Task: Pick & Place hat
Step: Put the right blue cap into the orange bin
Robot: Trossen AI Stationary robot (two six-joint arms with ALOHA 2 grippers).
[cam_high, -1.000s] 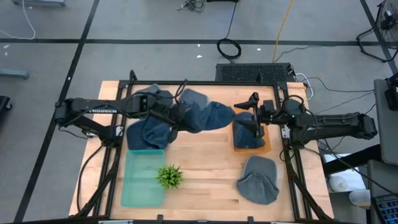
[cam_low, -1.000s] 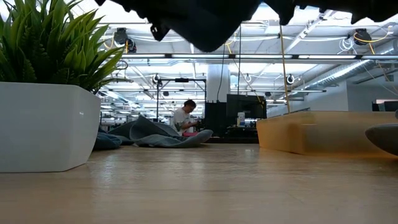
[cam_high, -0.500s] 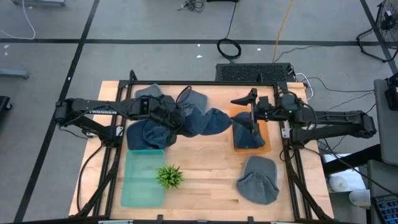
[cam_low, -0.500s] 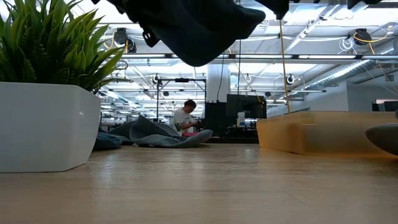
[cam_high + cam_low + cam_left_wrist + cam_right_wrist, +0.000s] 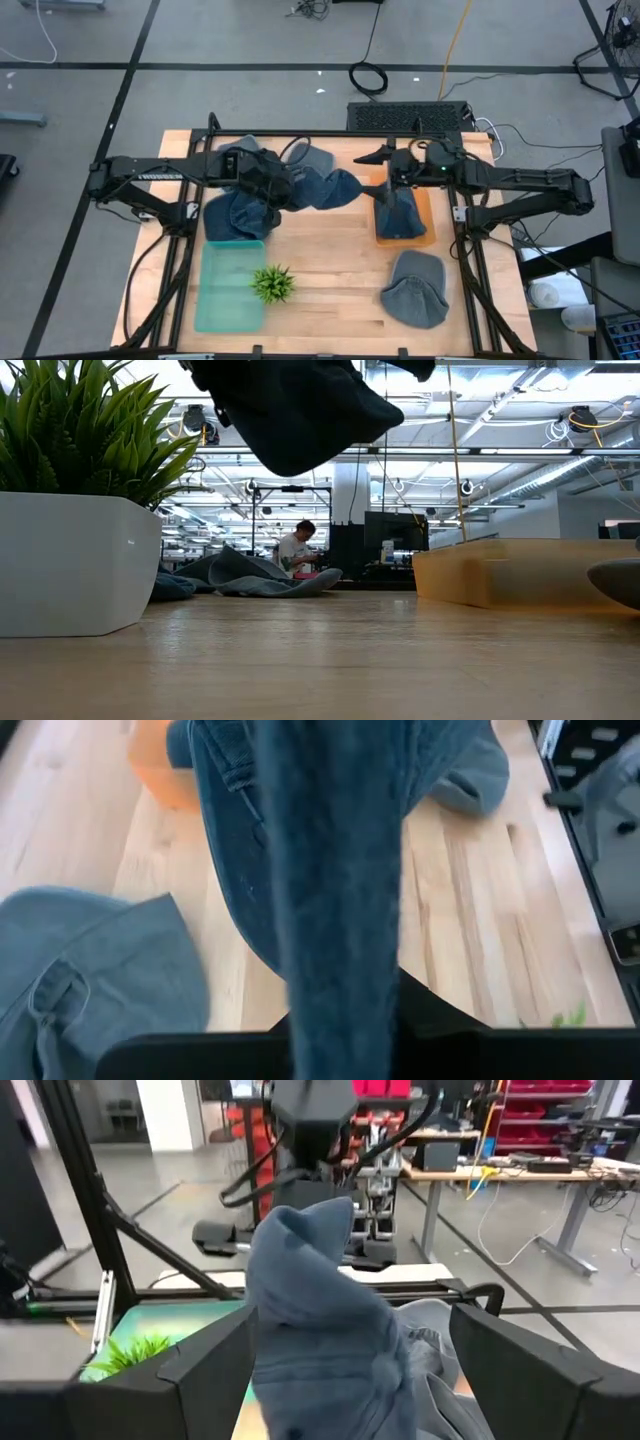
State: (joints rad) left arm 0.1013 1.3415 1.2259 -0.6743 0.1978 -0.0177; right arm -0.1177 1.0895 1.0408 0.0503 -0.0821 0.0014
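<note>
— What sat in the containers?

— The orange tray (image 5: 428, 236), right of centre on the counter (image 5: 330, 270), held one blue hat (image 5: 400, 215) lying low. The green tray (image 5: 215, 300) at lower left showed only its own floor; the potted plant (image 5: 272, 284) stood just beside its right edge.

— And the hat being carried?

— Near the frame's middle in the high view, a dark blue hat (image 5: 322, 189) hung from the left claw (image 5: 272, 186), whose fingers were pinched shut on the cloth. It was clear of the wood: the low view showed it as a dark mass (image 5: 290, 405) at the top with open space beneath.

— The right claw?

— The right claw (image 5: 395, 168) hovered above the orange tray, fingers spread wide, gripping nothing; its wrist view showed the carried hat (image 5: 320, 1320) between the two fingers (image 5: 200, 1375).

— Anything only one view gave?

— The low view alone showed a person (image 5: 296, 550) seated far back in the room. The left wrist view showed the cloth (image 5: 330, 890) draped straight down past the camera.

— How many hats?

— At least four: the carried one, the one in the tray, a grey-blue one (image 5: 415, 288) flat at lower right, and a heap (image 5: 238, 212) at the left whose count I cannot tell.
</note>
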